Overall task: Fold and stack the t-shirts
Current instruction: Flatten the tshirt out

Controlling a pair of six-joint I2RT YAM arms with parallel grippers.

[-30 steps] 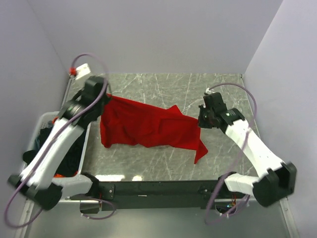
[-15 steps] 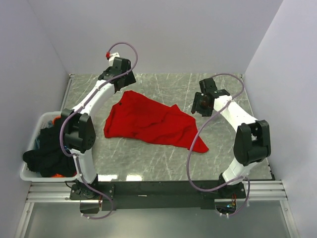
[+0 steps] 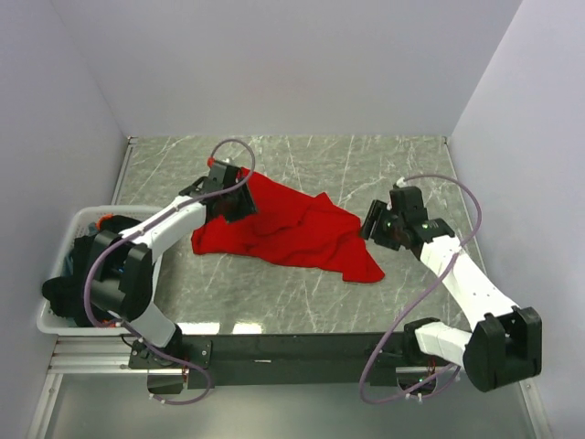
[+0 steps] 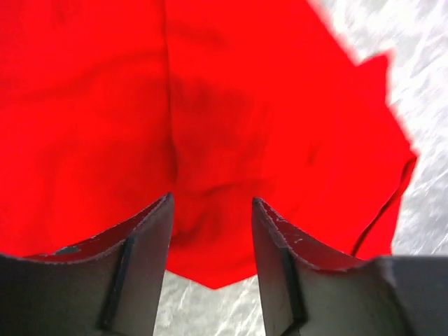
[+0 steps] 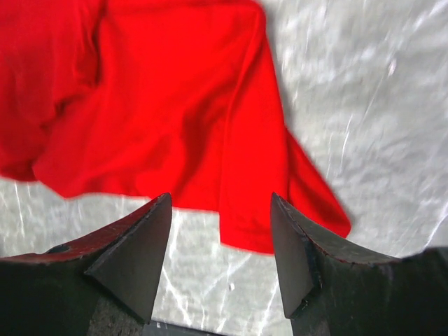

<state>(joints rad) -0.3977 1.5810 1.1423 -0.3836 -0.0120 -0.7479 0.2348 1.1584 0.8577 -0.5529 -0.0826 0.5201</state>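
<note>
Now left hand [image 3: 235,203] back over red t-shirt [image 3: 297,230], right hand [image 3: 375,225] still at its right end, both apart, empty

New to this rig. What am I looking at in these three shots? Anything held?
Two white robot arms are bolted at the near edge of a marble table. The wide shot comes from a fixed overhead camera; each close-up comes from a camera on one wrist. A crumpled red t-shirt lies on the table; black garments fill a white basket at left. The left end effector and right end effector are open at the shirt's opposite ends; nothing is held.
</note>
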